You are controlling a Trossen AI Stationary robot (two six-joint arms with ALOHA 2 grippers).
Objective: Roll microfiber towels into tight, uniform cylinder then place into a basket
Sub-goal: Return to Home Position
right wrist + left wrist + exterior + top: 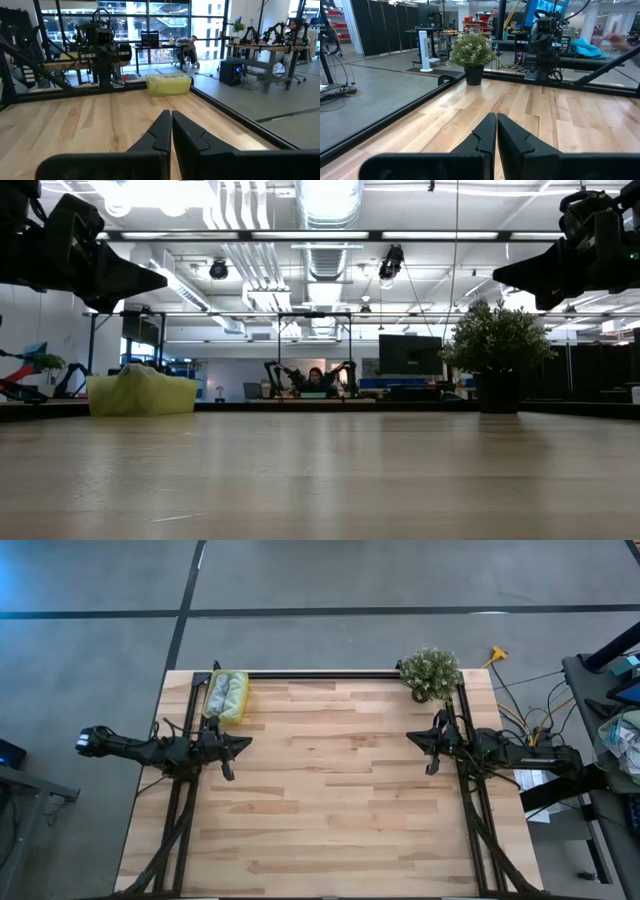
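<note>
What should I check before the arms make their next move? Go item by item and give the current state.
1. Both towels inside the basket: ok.
2. The basket standing on the table, at the corner on the left arm's side: ok.
3. The left gripper shut and empty: ok.
4. The right gripper shut and empty: ok.
5. Rolls tight and uniform: cannot tell.

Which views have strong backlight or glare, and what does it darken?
Low view: bright ceiling lights leave the left gripper, right gripper and plant as silhouettes. Right wrist view: bright windows behind the basket. High view: table evenly lit.
</note>
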